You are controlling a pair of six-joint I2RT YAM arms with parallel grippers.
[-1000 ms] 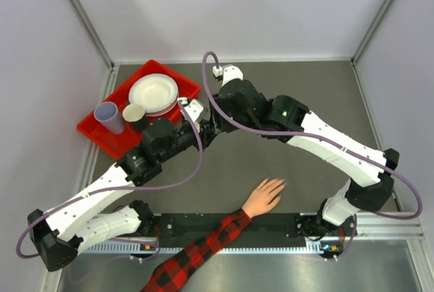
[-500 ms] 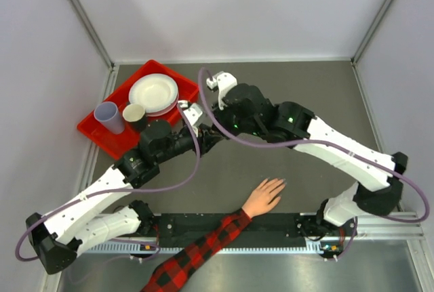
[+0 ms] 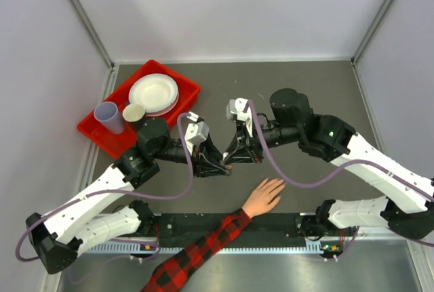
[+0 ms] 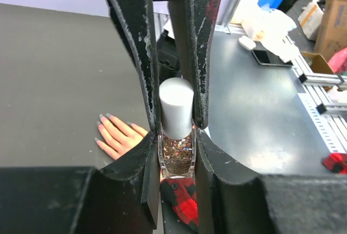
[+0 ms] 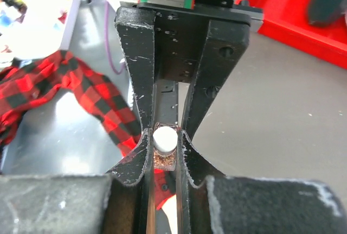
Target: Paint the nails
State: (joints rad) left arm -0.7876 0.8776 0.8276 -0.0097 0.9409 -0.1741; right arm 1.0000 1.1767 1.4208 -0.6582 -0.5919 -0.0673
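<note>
Two grippers meet on one nail-polish bottle [image 4: 176, 163], held above the table [image 3: 305, 89] near the hand [image 3: 264, 198], on the side of the hand away from the arm bases and toward the left arm.

(a) The fingers of the left gripper [image 4: 176, 152] are clenched on the bottle's clear glass body, which shows brown glitter inside.

(b) The fingers of the right gripper [image 5: 164, 143] are pinched on the white cap [image 4: 176, 106], which sits on the glass. The two grippers face each other tip to tip along the bottle. Neither touches the hand.

(c) The hand lies back upward on the dark table with its fingers spread. A red-and-black plaid sleeve [image 3: 203, 248] runs from its wrist toward the near edge.

(d) The nails [image 4: 101, 118] show as small pale-grey tips at the finger ends, on the side of the hand opposite the sleeve. In the left wrist view they lie beside and beyond the bottle, apart from it. Whether any polish is on them cannot be told.

(e) A red tray [image 3: 186, 91] stands well apart from the hand, beyond it on the left arm's side. It holds stacked white plates [image 3: 154, 93], a lilac cup [image 3: 108, 117] and a small beige cup [image 3: 134, 113] just beside the plates.
</note>
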